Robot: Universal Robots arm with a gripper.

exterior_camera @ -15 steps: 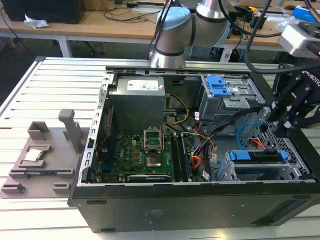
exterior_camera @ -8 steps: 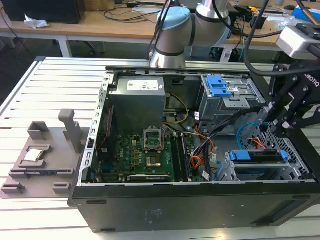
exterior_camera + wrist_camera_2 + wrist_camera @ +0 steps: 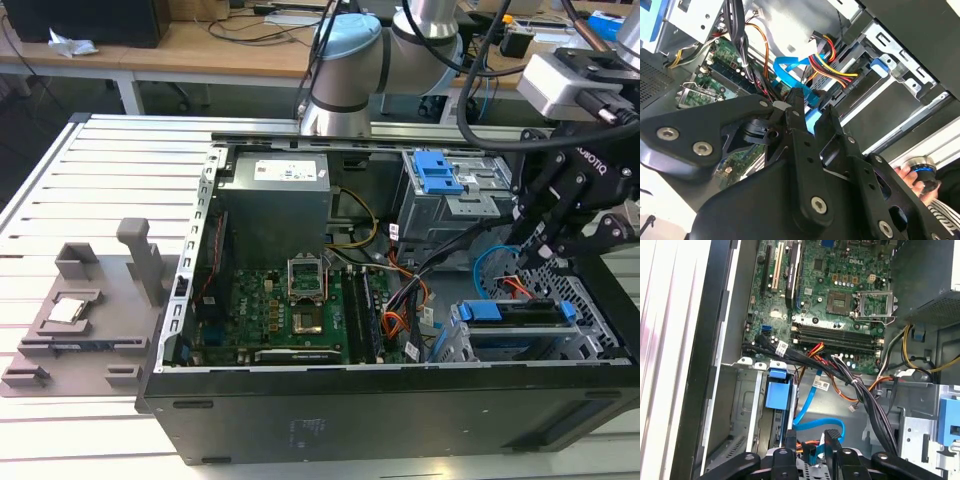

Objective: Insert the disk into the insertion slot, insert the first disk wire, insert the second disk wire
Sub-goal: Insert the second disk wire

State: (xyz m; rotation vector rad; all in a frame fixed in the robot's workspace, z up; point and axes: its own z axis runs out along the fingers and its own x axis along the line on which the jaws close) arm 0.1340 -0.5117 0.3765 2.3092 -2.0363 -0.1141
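At the gripper (image 3: pixel 543 252), right of middle in the exterior view: half open, around the end of one blue wire (image 3: pixel 487 262). In both wrist views, two black fingers (image 3: pixel 790 442) with that wire's end between, not yet clamped. From there, one long blue loop curving down and off toward the board. Poised above the insertion slot (image 3: pixel 505 352).

Just below, at the lower right of the exterior view: one disk (image 3: pixel 520 310), seated level inside that slot, with two bright blue carrier ends showing, one at each side. Perforated silver sheet metal around it. Near the wire's loop, one bundle of red, yellow and orange leads (image 3: pixel 832 67).

Further up the exterior frame: one grey cage with a blue latch (image 3: pixel 438 172), near the gripper but apart from it. To the exterior view's left of that, at upper centre, one grey power supply (image 3: pixel 272 185). Below it, one green motherboard (image 3: pixel 290 305) with one open processor socket (image 3: pixel 305 278). In the first wrist view, one white expansion slot (image 3: pixel 774 272) on that board.

Around all of this, one black computer case (image 3: pixel 320 425), lying open on a slatted table (image 3: pixel 60 170). At the left middle of the exterior frame, just beside the case, one grey fixture (image 3: pixel 85 300). At top centre, behind the case, one robot arm joint (image 3: pixel 345 65). In the second wrist view, one hand (image 3: pixel 904 173) on a round knob (image 3: pixel 920 165) with a blue ring.
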